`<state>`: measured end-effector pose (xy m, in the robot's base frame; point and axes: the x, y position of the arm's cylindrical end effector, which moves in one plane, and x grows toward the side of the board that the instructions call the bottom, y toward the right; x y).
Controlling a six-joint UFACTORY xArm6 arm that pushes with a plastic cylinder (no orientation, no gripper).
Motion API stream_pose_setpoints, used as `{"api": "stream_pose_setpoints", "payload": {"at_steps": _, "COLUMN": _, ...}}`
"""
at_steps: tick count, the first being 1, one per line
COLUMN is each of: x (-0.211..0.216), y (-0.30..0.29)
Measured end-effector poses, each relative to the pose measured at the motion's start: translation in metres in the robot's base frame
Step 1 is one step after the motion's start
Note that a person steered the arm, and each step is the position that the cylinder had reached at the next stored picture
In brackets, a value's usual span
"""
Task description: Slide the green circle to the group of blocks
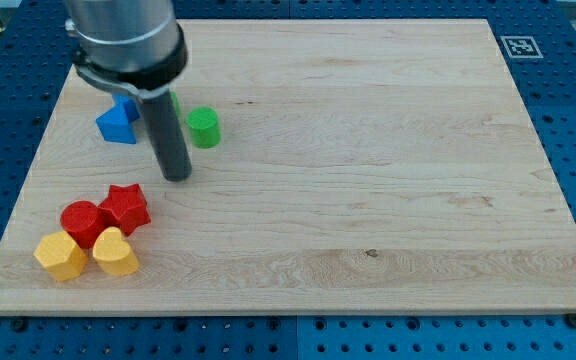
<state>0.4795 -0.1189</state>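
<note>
The green circle (204, 128) is seen on the far left of the counter (368, 150), right of a blue block (118, 122). No pincer is fitted; my tip (176, 177) is placed just near-left of it. Red (82, 222) (125, 208) and yellow (60, 256) (115, 252) blocks are grouped nearer, at the left.

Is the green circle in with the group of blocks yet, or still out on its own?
Out. The green circle sits apart near the view's top, bare board separating it from the red and yellow group. My tip is below-left of it, not touching.
</note>
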Motion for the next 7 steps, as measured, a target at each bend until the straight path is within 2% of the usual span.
{"api": "stream_pose_setpoints", "payload": {"at_steps": 1, "x": -0.01, "y": 0.051}}
{"api": "stream_pose_setpoints", "payload": {"at_steps": 2, "x": -0.026, "y": 0.073}}
{"api": "stream_pose_setpoints", "payload": {"at_steps": 3, "x": -0.029, "y": 0.072}}
{"api": "stream_pose_setpoints", "payload": {"at_steps": 6, "x": -0.056, "y": 0.001}}
{"api": "stream_pose_setpoints", "payload": {"at_steps": 7, "x": -0.054, "y": 0.05}}
